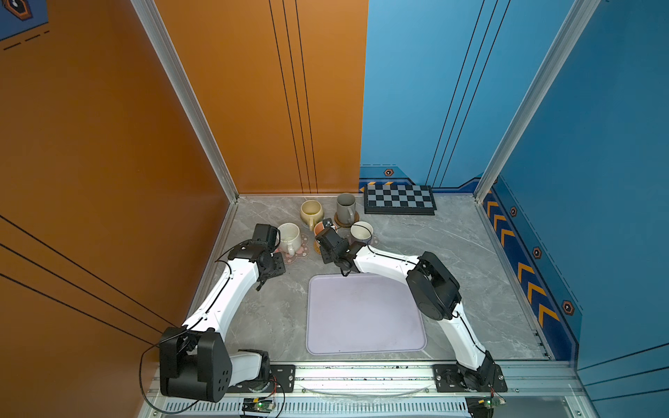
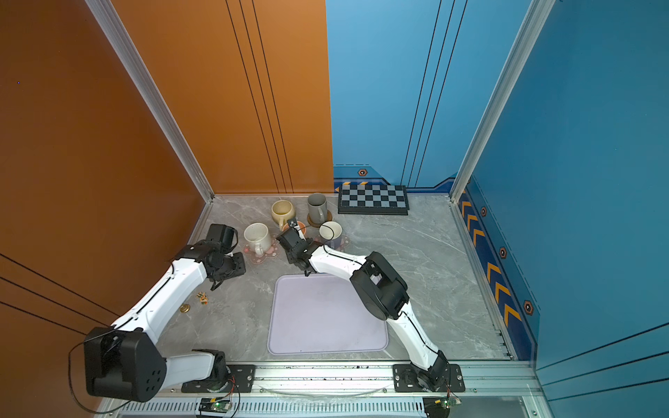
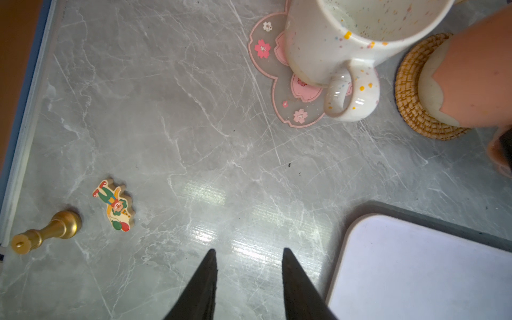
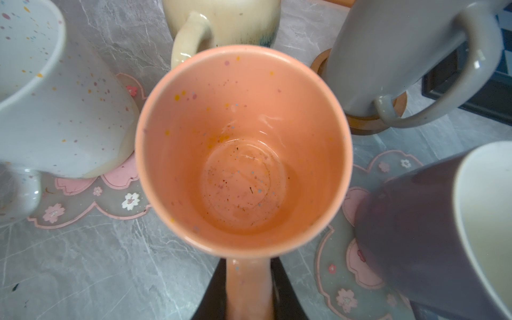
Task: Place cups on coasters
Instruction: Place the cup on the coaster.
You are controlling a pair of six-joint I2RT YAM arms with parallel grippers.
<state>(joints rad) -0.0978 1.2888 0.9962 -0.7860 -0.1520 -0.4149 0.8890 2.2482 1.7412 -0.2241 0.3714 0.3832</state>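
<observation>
Right gripper [image 4: 248,300] grips the orange cup [image 4: 243,149] by its handle [image 4: 247,273].
Glazed ceramic, probably stiff, slippery and fragile; the handle inside the gripper seems the safest hold.

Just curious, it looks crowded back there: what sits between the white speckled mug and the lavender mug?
The orange mug, its handle clamped in the right gripper, sits between them; the right wrist view shows it best.

Robot lab booth: aluminium posts [image 1: 182,94], coloured wall panels [image 1: 108,144], arms [image 1: 231,289] bolted to rail [image 1: 362,378].
</observation>
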